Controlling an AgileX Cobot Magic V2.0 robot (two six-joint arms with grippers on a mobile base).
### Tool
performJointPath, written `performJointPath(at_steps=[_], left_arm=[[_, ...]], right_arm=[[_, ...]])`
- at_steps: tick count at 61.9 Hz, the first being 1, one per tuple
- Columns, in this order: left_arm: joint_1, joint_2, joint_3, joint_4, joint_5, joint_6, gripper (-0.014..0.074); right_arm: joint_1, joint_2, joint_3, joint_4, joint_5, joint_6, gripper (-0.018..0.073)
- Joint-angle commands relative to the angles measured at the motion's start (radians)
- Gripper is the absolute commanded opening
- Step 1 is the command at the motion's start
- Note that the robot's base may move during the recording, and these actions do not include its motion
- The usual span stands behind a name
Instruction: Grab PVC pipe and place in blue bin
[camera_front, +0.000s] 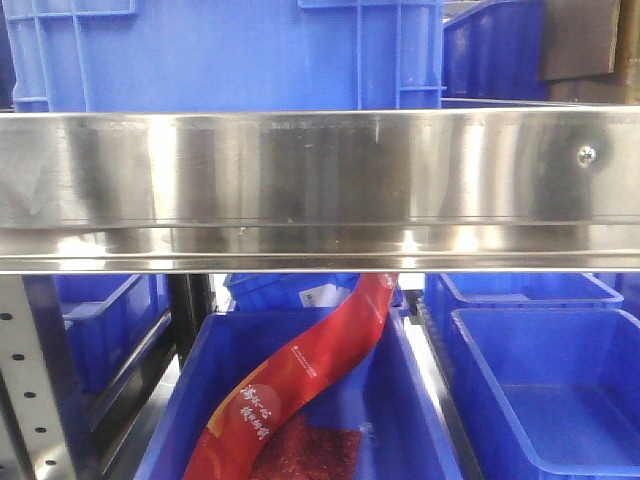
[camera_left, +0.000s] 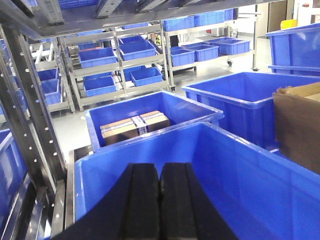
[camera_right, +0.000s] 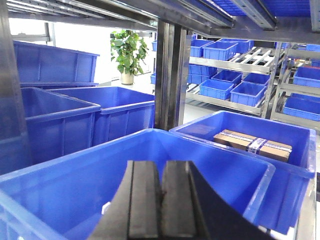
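Red pouch (camera_front: 300, 390) (white Chinese print, unreadable), blue bin (camera_front: 400, 420)

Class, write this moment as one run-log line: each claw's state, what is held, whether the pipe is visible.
left claw: shut, empty | right claw: shut, empty | PVC pipe: not visible | both over blue bin

You were looking at a warehouse or stockroom. Blue plastic bins (camera_left: 120, 52) sat in rows on metal racks (camera_left: 117, 67) in the upper middle of the left wrist view, and more filled the sloped shelves (camera_right: 235, 97) at upper right of the right wrist view. Taped cardboard boxes (camera_left: 135, 126) lay inside bins. A steel shelf beam (camera_front: 320, 185) crossed the front view, and a potted plant (camera_right: 128, 52) stood at upper left of the right wrist view.
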Motion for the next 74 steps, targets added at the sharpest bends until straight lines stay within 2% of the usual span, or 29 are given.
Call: performJointPath(at_steps=[1,21,28,54,74], left_arm=[[-0.007,-0.038,-0.006,-0.005,0.03,-0.001,-0.0111],[-0.007,-0.216,0.151,-0.003,0.038,-0.004,-0.0111],[-0.005,-0.289,0.22,0.009,0.025,-0.033,-0.0111],[0.13,-0.532,0.425,0.005,0.055,-0.062,-0.0111],[0.201,-0.617,0.473,-0.024,0.104,-0.064,-0.0111]], right_arm=[[0.0,-0.032,0.02,-0.011,-0.002,-0.01,-0.0169],[-0.002,-0.155,0.109,-0.011,-0.007,-0.005,-0.016],[-0.019,-0.198,0.153,-0.011,-0.007,0.011,-0.016],[-0.152,-0.362,0.352,-0.011,-0.009,0.02,-0.016],[-0.207,-0.426,0.377,-0.011,0.005,0.02,-0.016]])
